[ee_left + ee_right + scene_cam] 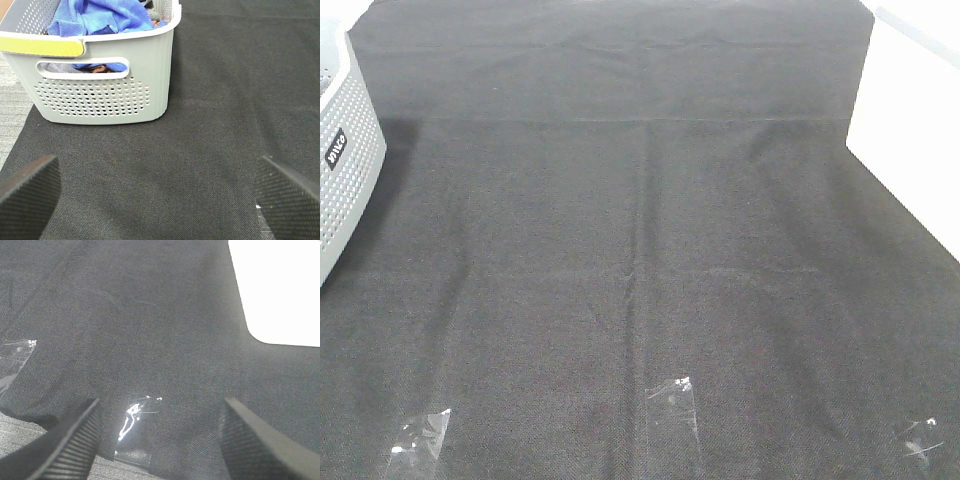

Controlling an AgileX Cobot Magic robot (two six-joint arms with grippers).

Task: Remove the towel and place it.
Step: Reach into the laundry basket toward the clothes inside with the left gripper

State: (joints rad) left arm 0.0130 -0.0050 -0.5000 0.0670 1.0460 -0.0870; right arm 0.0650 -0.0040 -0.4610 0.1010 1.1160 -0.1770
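Lying in grey basket (100,107): towel (102,17)

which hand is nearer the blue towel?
Left. Left hand faces the basket holding the towel, black cloth between them. Right hand is over tape at the cloth's opposite side, towel out of view.

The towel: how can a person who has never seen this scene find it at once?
Look to the left edge of the black cloth, where a grey perforated basket stands. The towel lies heaped inside it, also showing through the handle slot. It is the only bright blue, fuzzy thing there.
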